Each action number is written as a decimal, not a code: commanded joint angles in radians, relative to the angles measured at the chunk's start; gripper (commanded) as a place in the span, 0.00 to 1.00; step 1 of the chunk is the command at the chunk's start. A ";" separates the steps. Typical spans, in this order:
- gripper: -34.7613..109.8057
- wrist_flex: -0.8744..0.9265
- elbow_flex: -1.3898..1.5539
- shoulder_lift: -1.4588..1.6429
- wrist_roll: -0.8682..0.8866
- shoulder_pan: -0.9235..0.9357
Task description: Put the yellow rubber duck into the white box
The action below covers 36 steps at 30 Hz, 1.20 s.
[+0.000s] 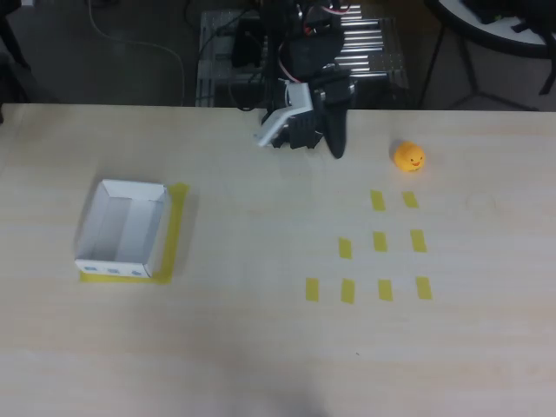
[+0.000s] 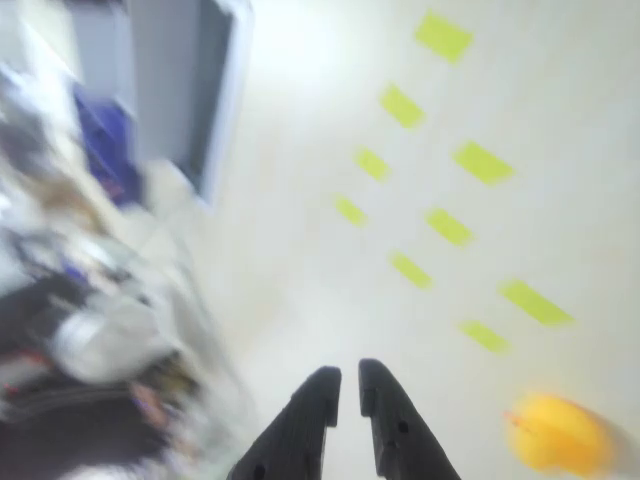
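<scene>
Duck (image 1: 408, 157): 1; box (image 1: 127, 229): 1

Tape and table

Short yellow tape strips (image 1: 380, 241) lie in rows toward the right edge of the pale wooden table (image 1: 261, 347).

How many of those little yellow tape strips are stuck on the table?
9 yellow tape strips in the overhead view, right of centre below the duck: two in the top row, three in the middle, four in the bottom. More yellow tape edges the white box.
</scene>
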 commanded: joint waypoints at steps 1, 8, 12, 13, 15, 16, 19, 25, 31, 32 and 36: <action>0.24 0.110 -0.089 -0.005 -0.141 -0.173; 0.28 0.137 0.009 -0.017 -0.141 -0.299; 0.32 0.164 0.009 -0.051 -0.141 -0.327; 0.34 0.169 0.009 -0.057 -0.143 -0.337; 0.40 0.179 0.009 -0.066 -0.143 -0.359; 0.43 0.189 0.009 -0.067 -0.143 -0.370; 0.52 0.212 0.012 -0.081 -0.143 -0.400; 0.59 0.235 0.009 -0.143 -0.150 -0.494; 0.62 0.236 0.060 -0.215 -0.147 -0.643; 0.62 0.236 0.063 -0.225 -0.141 -0.669; 0.62 0.236 0.026 -0.290 -0.104 -0.721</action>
